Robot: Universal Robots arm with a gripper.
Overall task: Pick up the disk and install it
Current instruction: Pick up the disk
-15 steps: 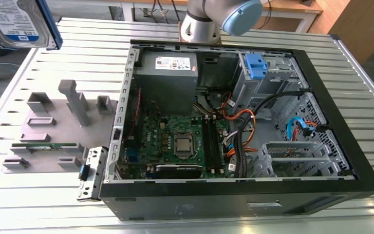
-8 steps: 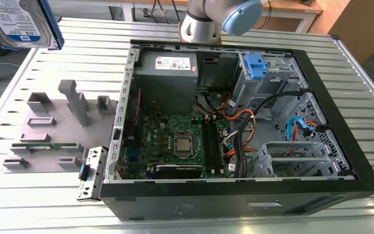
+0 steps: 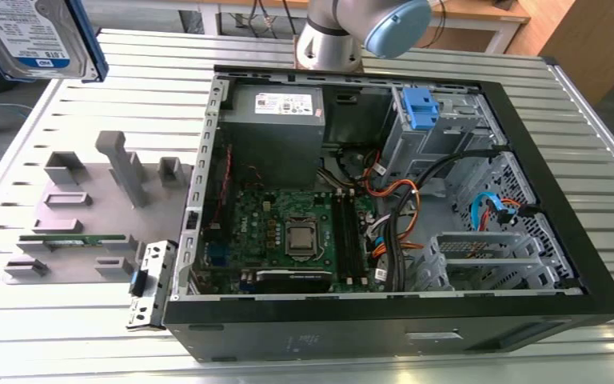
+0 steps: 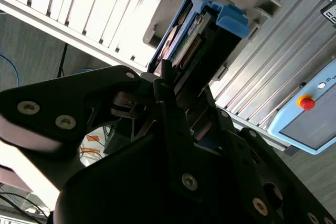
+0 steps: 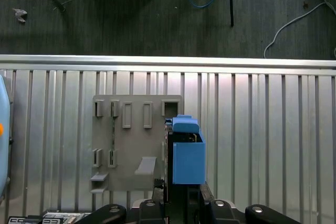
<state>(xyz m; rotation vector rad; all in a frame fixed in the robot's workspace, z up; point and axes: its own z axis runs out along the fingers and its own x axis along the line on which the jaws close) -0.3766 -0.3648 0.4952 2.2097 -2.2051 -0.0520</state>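
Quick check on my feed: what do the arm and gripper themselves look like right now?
The arm is a silver-grey tube with a rounded pale-blue joint cap. The gripper is matte black, built of flat angular linkage plates joined by silver screws.

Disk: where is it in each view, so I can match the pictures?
Exterior view: the disk is at the upper left corner, label showing.
Second wrist view: the disk, edge-on, held in the gripper.
First wrist view: the disk seen against the grey holder.
Shared landmark: the slatted table.
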